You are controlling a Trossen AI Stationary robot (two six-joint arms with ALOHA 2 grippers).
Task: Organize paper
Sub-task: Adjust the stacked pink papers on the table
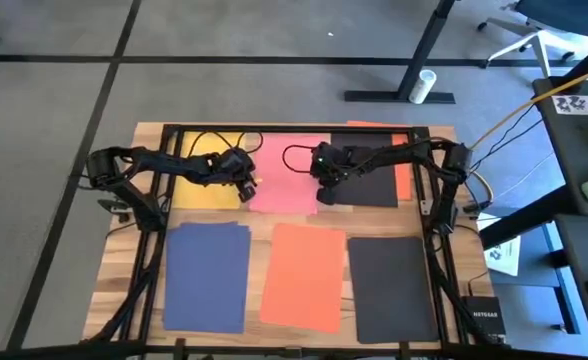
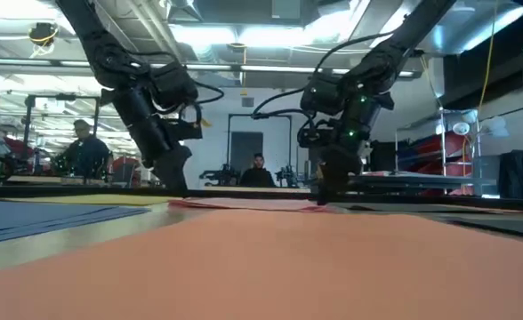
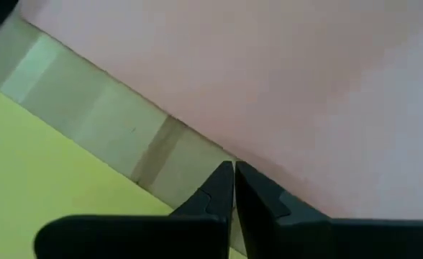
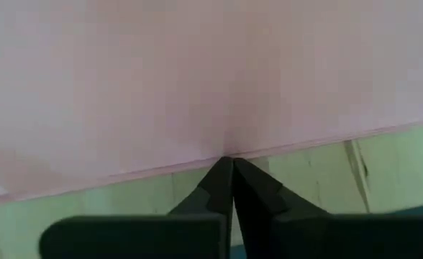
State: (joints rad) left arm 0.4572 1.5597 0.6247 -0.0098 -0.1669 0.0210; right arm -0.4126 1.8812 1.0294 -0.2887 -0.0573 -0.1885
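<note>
Fingers (image 3: 219, 188) closed — both at pink sheet (image 1: 289, 172) edges.

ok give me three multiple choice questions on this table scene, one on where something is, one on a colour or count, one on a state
1. Where does the pink sheet lie?
A. front row, beside the navy sheet
B. back row, between the yellow sheet and a black sheet
C. off the table

2. How many black sheets show on the table?
A. one
B. two
C. four

3. How do the left gripper fingers stand?
A. closed together at the pink sheet's edge
B. wide open over the orange sheet
C. clamped on a cup

Answers: 1 B, the high view shows pink between yellow and black; 2 B, one at the back and one at the front; 3 A, the left wrist view shows the tips meeting at the pink edge.
</note>
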